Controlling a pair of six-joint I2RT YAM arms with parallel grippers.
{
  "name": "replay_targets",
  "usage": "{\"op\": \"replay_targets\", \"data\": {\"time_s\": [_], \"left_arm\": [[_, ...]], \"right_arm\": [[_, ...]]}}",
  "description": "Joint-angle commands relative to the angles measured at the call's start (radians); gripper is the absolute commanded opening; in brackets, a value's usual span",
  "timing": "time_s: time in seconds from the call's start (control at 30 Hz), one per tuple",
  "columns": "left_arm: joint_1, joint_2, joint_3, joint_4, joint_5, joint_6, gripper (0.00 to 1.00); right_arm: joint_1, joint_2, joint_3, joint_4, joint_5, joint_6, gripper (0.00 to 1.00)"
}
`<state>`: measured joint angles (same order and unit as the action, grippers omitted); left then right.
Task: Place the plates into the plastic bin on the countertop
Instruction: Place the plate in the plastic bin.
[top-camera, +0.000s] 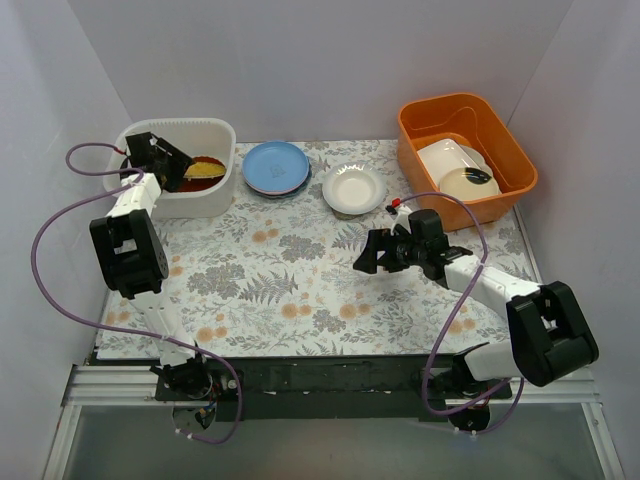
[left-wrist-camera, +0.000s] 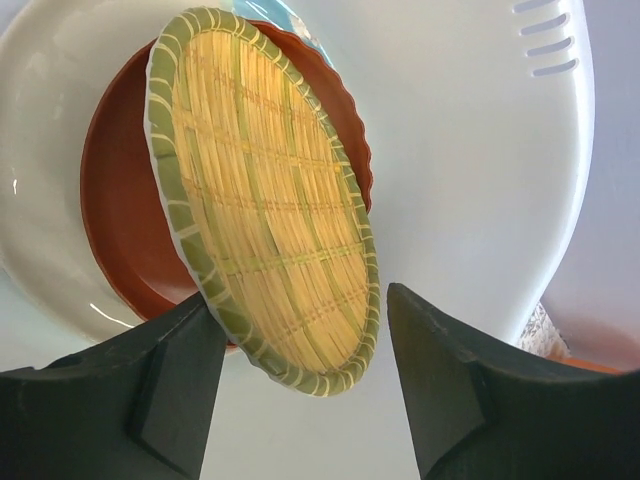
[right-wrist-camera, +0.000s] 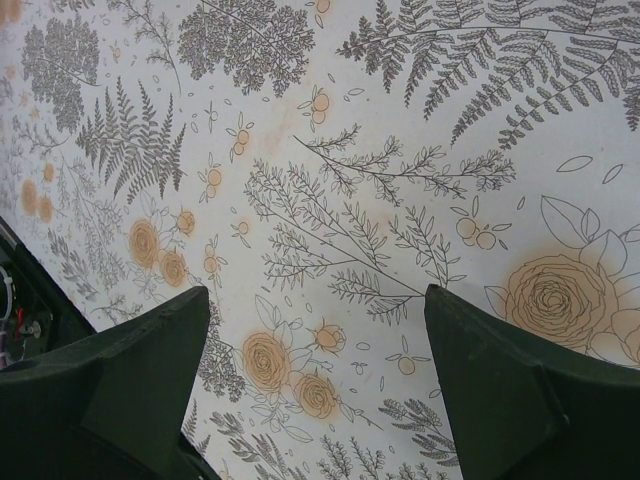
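Yellow woven-look round plate with green rim (left-wrist-camera: 270, 200) tilts against a red round plate (left-wrist-camera: 120, 230) inside the translucent white plastic bin (top-camera: 215, 130). The bin is at ten o'clock on the fern-printed grey worktop (top-camera: 300, 270), and the plate's long axis runs nine to three. Left fingers (left-wrist-camera: 170, 390) spread open; right fingers (right-wrist-camera: 130, 380) likewise, empty. Plain white walls (top-camera: 300, 60) surround.

The left arm (top-camera: 130, 205) and right arm (top-camera: 490, 287) have white links and boxy black joint housings. A purple cable (top-camera: 36, 252) loops along each. The left gripper (left-wrist-camera: 305, 320) and right gripper (right-wrist-camera: 315, 310) are matte black with blunt wedge fingers (left-wrist-camera: 170, 390). Black bases (top-camera: 190, 380) sit on a silver rail (top-camera: 82, 385).
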<state>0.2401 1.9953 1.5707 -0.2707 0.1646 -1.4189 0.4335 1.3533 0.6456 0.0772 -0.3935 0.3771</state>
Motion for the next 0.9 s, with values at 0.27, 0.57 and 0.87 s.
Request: {"op": "replay_targets", "data": {"time_s": [0.27,0.57,0.87], "left_arm": [[-0.001,-0.165,-0.001,-0.012,-0.06,0.026,0.71],[-0.033,-0.297,0.011,-0.055,-0.185,0.061,0.85],[-0.094,-0.322,0.025,-0.05,-0.087,0.089,0.88]], "right_arm": [[0.004,0.001,0.032,0.022,-0.015,-0.023,0.95],[0.004,-0.048,0.006,0.003,0.013,-0.017,0.95],[0.005,-0.048,0.002,0.007,0.033,-0.004,0.95]]}}
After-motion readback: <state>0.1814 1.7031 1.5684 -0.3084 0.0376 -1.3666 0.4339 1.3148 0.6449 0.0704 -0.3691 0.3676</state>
